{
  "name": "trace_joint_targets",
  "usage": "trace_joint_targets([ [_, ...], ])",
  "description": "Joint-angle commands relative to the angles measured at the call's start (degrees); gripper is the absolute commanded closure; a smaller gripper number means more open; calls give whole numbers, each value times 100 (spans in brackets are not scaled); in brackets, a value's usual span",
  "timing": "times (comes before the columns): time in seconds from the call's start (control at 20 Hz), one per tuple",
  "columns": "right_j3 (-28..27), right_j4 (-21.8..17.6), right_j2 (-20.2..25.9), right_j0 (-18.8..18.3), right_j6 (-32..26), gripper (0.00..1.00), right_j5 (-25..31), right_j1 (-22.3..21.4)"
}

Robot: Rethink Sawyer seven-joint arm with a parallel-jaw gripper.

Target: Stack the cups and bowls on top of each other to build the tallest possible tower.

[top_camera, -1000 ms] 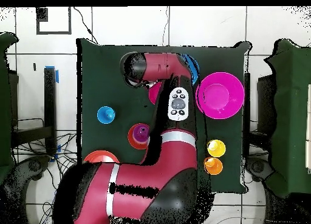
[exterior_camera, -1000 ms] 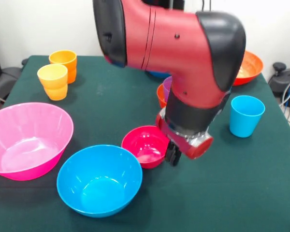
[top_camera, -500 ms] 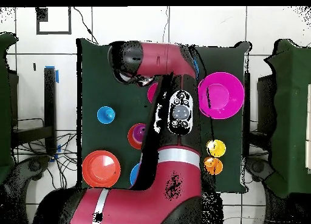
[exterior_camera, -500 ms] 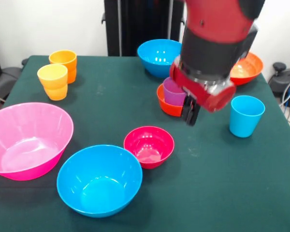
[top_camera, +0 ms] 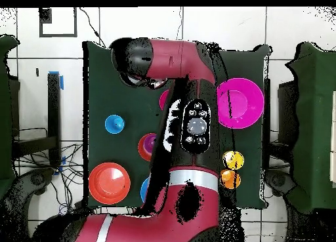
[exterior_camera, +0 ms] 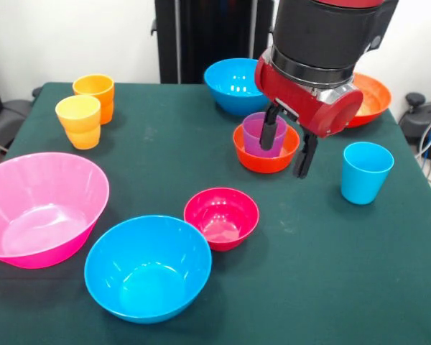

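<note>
Tool (exterior_camera: 287, 147) spread wide, empty, high beside small magenta bowl; translucent purple plastic cup (exterior_camera: 258, 134) nested in small orange-red plastic bowl (exterior_camera: 265, 157). Small glossy magenta bowl (exterior_camera: 221, 217) loose at its 7 o'clock; remaining pieces unstacked.

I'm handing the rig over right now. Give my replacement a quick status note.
Gripper: open, empty, hanging high beside the small magenta bowl.
Done: translucent purple cup stands inside the small orange-red plastic bowl.
Loose: small magenta bowl, near blue bowl, large pink bowl, light blue cup, orange cup and yellow-orange cup, far blue bowl, wide orange-red bowl.
Left: stack all these.
</note>
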Motion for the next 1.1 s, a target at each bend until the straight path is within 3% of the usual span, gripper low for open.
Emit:
trace_joint_targets([
  [0.05,623,-357,337,-50,-532,0,-470,345],
  [0.4,856,-378,242,-35,-258,0,-900,598],
  [0.7,708,-474,126,-23,-245,0,-1189,863],
  [1.1,690,-487,39,-67,-35,0,-2106,1350],
])
